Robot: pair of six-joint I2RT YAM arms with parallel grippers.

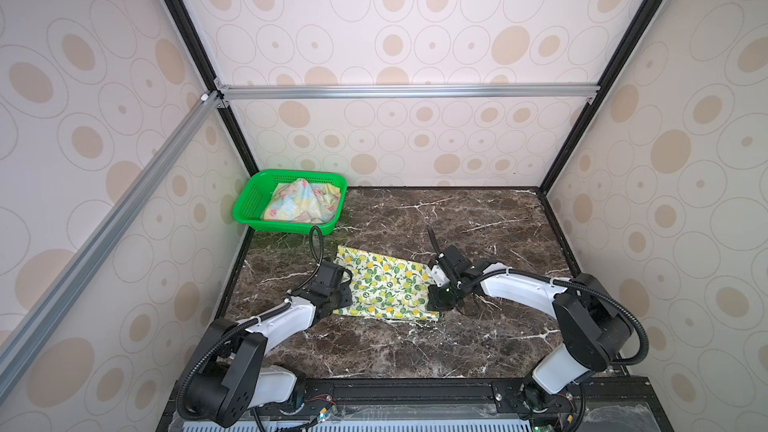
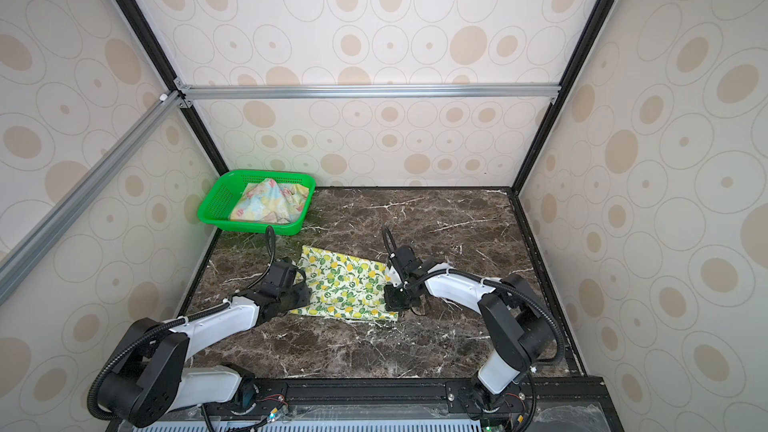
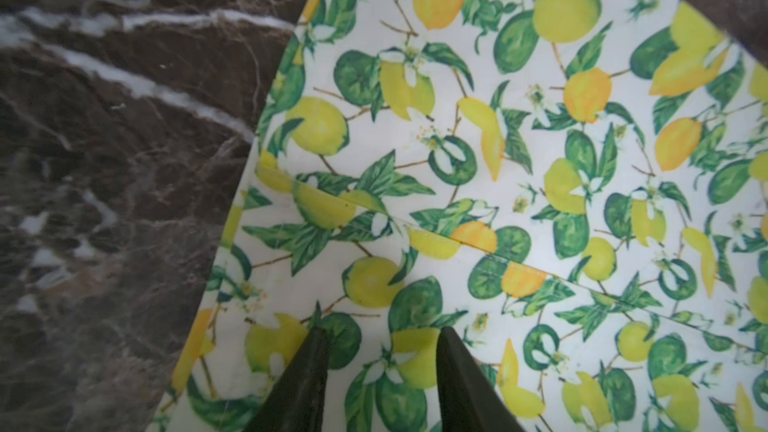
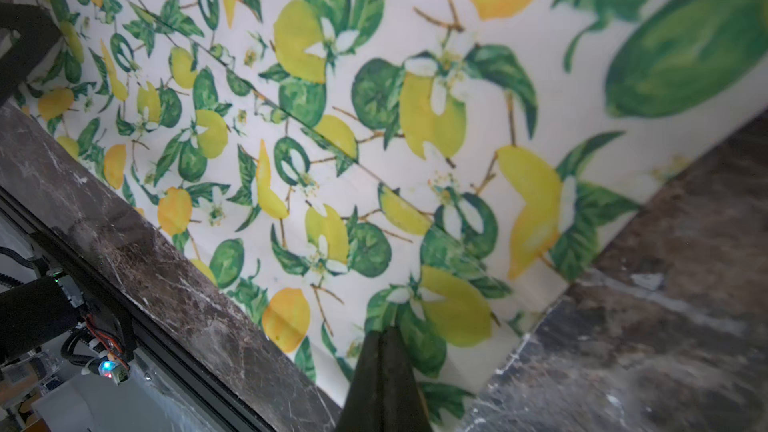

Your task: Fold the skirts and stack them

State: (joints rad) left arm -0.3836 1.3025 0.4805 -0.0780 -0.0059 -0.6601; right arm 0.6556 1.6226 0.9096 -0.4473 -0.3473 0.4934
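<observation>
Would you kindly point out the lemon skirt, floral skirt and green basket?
lemon skirt (image 1: 384, 284), in a top view, cloth's middle.
floral skirt (image 1: 301, 201), in a top view, heap's middle.
green basket (image 1: 249, 202), in a top view, left wall.

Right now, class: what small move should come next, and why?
Probably close the left tool on the lemon skirt: its jaws stand apart near one edge, while the right tool looks shut on the opposite edge, ready to fold.

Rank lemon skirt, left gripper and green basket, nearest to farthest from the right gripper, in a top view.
From the right gripper:
1. lemon skirt, at its fingertips.
2. left gripper, across the skirt.
3. green basket, back left corner.
</observation>
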